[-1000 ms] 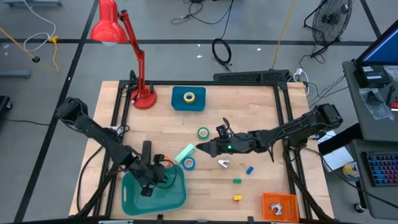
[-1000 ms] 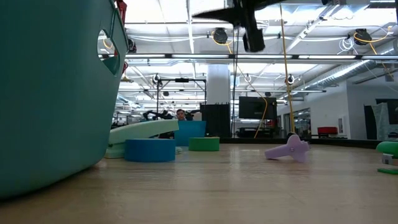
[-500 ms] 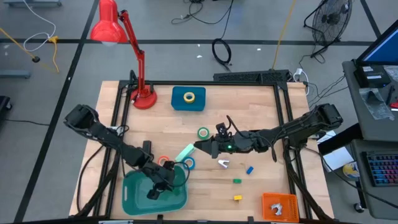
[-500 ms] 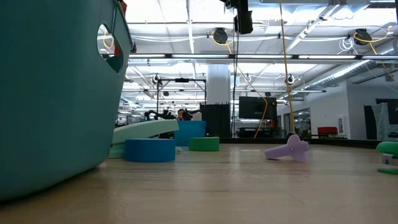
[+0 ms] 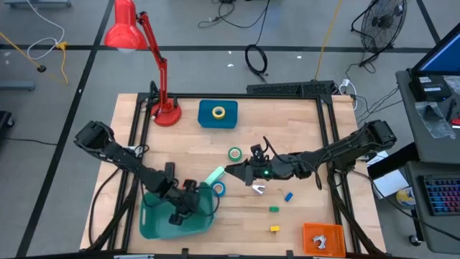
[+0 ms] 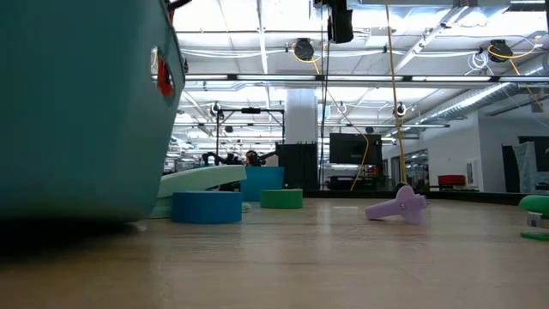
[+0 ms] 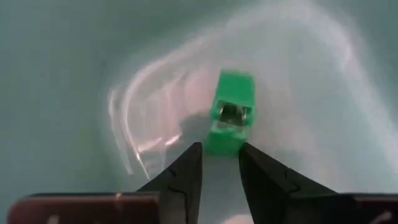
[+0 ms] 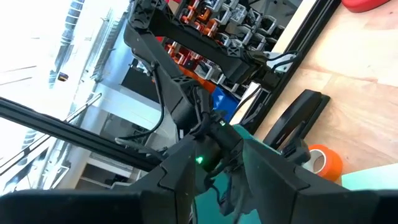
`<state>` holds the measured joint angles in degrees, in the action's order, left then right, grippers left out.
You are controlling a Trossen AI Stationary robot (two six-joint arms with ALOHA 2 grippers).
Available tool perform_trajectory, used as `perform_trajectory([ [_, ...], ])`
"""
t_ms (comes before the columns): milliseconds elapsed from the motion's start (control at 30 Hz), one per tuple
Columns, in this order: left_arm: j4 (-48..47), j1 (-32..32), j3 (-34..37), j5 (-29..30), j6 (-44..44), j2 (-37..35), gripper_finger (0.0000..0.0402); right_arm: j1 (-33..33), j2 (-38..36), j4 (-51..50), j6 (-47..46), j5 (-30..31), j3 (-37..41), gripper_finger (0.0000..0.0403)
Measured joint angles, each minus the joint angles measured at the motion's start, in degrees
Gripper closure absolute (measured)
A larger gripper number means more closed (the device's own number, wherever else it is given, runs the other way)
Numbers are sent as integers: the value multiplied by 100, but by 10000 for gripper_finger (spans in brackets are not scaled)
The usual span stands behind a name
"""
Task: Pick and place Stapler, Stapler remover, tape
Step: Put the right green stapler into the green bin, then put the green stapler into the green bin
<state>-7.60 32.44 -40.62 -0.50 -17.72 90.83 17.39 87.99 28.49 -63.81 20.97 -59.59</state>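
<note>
Shifted since a second ago, the teal bin (image 5: 152, 224) shows a narrower slice of its handle cut-out in the low view, and the left gripper (image 7: 219, 163) has swung deeper into it – its fingers now stand apart, gripping nothing. A small green clip-like piece (image 7: 231, 112) lies on the bin floor just past the tips; we cannot tell whether they touch it.

We read the stapler (image 5: 167, 171) as the black bar on the table at the bin's 12 o'clock edge, with the orange tape (image 8: 320, 158) beside it in the right wrist view. The blue tape (image 5: 218, 188) sits at the bin's 2 o'clock corner, touching the mint-green block (image 5: 213, 176). The green tape (image 5: 235, 153) lies at 1 o'clock from that block, and the yellow tape (image 5: 218, 112) rests on a blue box (image 5: 205, 119) near the 12 o'clock edge of the table (image 5: 287, 122).

At the table's centre the right gripper (image 5: 231, 171) hovers with its fingers parted and empty, pointing toward 9 o'clock at the block. A lilac claw-shaped piece (image 5: 257, 189) lies at its 4 o'clock – further toward 5 o'clock come blue (image 5: 288, 196), green (image 5: 274, 208) and yellow (image 5: 274, 229) cubes, then an orange crate (image 5: 322, 237). A red lamp (image 5: 167, 114) stands at the 11 o'clock corner.
</note>
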Motion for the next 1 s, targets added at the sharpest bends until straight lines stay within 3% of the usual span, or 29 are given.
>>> perform_trajectory([
  [267,-204,151,-11,148,-137,-52,282,-2,0,-2,-52,15,-2,273],
  [533,-389,375,-133,999,-485,-550,280,-2,0,-1,-82,24,-3,273],
  [1000,-1541,339,-371,2130,-794,-1516,280,16,2,-91,-149,24,-3,273],
])
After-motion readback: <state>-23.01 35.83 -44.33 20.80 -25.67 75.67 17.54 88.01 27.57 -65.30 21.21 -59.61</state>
